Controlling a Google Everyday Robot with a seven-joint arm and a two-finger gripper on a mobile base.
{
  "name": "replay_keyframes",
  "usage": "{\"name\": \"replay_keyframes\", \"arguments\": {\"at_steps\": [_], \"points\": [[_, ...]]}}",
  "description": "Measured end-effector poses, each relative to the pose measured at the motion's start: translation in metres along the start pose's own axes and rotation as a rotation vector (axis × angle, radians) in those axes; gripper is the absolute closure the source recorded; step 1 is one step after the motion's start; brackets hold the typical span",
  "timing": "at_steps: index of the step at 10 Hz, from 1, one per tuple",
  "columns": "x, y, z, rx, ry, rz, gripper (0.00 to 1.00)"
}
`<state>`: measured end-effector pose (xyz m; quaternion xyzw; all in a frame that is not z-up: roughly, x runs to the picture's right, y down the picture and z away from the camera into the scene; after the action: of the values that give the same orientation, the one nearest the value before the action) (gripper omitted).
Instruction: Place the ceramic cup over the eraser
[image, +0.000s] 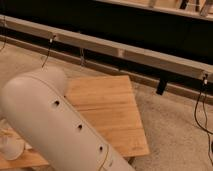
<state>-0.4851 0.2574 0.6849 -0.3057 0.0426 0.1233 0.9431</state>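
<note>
Arm (60, 130) across wooden table (116, 112), ceramic cup (11, 148) lower left, pincer hidden

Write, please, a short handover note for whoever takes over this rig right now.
The gripper is out of sight, hidden behind the big white arm link at lower left.
The ceramic cup is probably the white shape at the left edge of the wooden table, partly covered by the arm. Whether it is held cannot be told.
The eraser is not visible.
Done: nothing can be confirmed.
Left: locate the eraser, then set the cup over it.
</note>
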Motion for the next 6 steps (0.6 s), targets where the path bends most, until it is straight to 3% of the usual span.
{"name": "replay_keyframes", "arguments": {"at_steps": [1,3,6], "points": [[-0.001,-0.001,-0.008,0.005,-0.006,0.002,1.00],[0.001,-0.012,-0.053,0.021,-0.043,0.019,1.00],[0.013,-0.051,-0.111,0.058,-0.113,0.102,1.00]]}}
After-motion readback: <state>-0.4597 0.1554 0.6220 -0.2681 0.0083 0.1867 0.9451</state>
